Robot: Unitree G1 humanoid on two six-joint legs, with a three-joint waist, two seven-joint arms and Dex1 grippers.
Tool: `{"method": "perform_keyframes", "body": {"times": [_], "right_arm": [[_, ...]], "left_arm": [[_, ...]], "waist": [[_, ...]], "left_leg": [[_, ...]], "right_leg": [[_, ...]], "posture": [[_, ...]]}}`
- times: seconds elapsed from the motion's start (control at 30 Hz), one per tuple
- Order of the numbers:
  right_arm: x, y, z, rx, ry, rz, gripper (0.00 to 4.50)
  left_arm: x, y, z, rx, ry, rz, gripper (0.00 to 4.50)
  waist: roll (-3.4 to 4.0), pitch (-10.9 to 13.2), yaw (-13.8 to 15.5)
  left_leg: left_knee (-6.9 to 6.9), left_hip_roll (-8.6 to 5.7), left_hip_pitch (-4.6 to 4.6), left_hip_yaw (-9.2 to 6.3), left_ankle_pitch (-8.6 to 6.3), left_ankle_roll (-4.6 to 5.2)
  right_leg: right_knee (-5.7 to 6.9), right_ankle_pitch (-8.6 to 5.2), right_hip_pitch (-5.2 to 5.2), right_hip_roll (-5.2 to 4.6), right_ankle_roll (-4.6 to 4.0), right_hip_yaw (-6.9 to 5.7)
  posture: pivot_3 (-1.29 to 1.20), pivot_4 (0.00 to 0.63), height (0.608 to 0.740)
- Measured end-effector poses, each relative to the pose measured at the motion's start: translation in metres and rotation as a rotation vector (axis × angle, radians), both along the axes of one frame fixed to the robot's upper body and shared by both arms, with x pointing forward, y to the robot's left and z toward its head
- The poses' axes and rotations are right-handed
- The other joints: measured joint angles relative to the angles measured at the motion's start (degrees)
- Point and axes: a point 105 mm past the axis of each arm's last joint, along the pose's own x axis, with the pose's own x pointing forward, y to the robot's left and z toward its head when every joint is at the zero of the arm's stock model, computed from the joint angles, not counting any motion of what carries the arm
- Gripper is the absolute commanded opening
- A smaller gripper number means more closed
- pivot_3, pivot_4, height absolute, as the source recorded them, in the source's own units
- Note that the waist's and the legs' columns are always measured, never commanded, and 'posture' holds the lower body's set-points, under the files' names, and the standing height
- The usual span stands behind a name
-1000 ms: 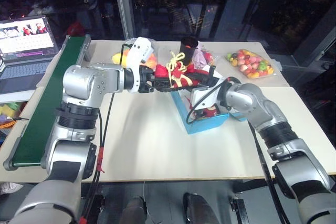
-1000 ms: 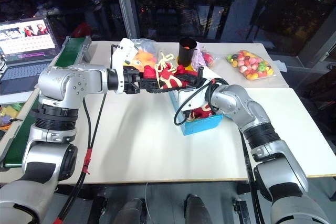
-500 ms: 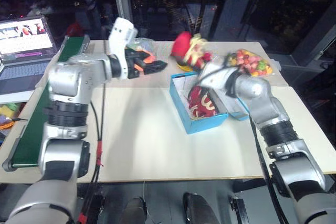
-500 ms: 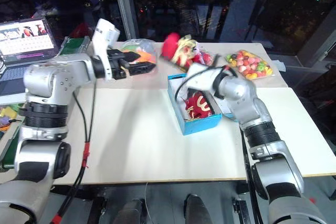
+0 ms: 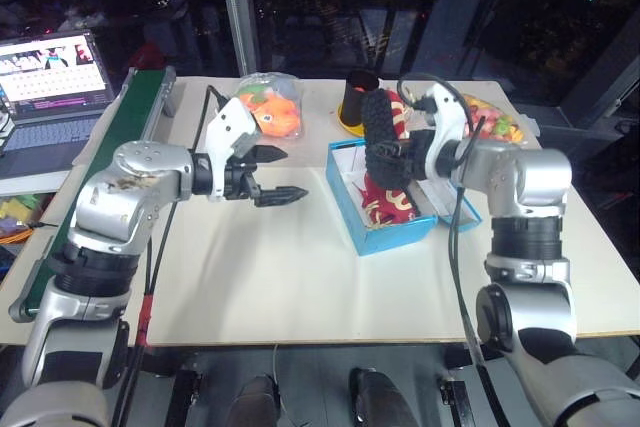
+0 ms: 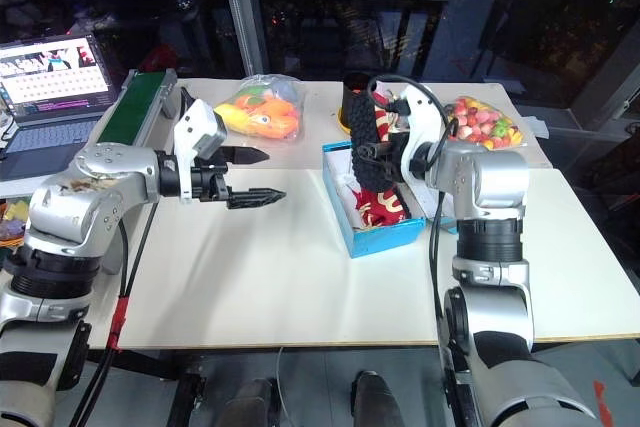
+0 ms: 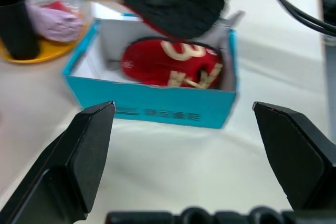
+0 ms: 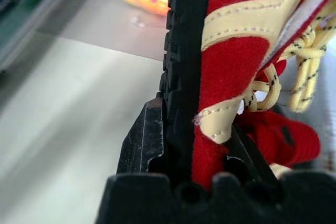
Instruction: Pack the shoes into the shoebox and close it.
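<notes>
One red shoe [image 5: 386, 197] is lying inside the shoebox [image 5: 385, 235]; the right claw [image 8: 191, 153] is gripping the second shoe [image 5: 381, 137] above it, the left claw [image 5: 272, 174] is hanging open over the worktop [image 5: 300, 277]

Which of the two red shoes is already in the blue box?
The shoe lying inside the shoebox, red upper with pale patterning showing. The other shoe is clamped in the right hand above the box, its black knobbly sole turned outward.

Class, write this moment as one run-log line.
left pincer: open, empty | right pincer: shut on second shoe above shoebox | first shoe: inside shoebox | lid: open
</notes>
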Motion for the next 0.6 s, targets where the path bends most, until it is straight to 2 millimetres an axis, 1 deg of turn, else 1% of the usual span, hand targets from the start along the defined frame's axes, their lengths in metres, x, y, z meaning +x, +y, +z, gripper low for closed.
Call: {"method": "perform_keyframes", "body": {"times": [0.13,0.2,0.37,0.47,0.6], "right_arm": [[0.000,0.000,-0.011,-0.011,0.065,-0.006,0.48],[0.000,-0.001,-0.020,-0.040,0.094,-0.007,0.48],[0.001,-0.002,-0.045,-0.091,0.158,0.000,0.48],[0.001,-0.002,-0.066,-0.119,0.199,0.010,0.48],[0.007,-0.002,-0.087,-0.213,0.184,0.057,0.48]], "left_arm": [[-0.011,-0.006,-0.005,-0.001,0.009,-0.050,4.50],[-0.015,-0.008,-0.006,-0.003,0.006,-0.066,4.50],[-0.017,-0.008,-0.010,-0.006,0.014,-0.063,4.50],[-0.017,-0.007,-0.008,-0.007,0.006,-0.055,4.50],[-0.016,-0.007,-0.008,-0.009,0.000,-0.040,4.50]], "waist": [[0.00,0.0,-0.1],[0.00,0.0,-0.1],[0.00,0.0,-0.3],[0.00,0.0,-0.3],[0.00,0.0,-0.3]], "left_leg": [[0.00,0.00,-0.03,0.00,0.00,0.01],[0.00,0.00,-0.01,0.00,0.00,0.01],[0.00,0.00,0.03,0.00,0.00,0.01],[0.00,0.00,0.01,0.00,0.00,0.01],[0.00,0.00,0.06,0.00,-0.01,0.01]], "right_leg": [[-0.01,0.00,-0.02,0.00,0.00,0.00],[-0.09,-0.01,-0.03,0.01,0.00,0.01],[-0.16,-0.02,-0.01,0.02,0.01,0.02],[-0.20,-0.02,-0.01,0.01,0.01,0.03],[-0.26,-0.03,0.04,0.02,0.03,0.02]], "posture": [[0.00,0.150,0.733],[0.00,0.150,0.733],[0.00,0.150,0.733],[0.00,0.150,0.733],[0.00,0.150,0.733]]}}
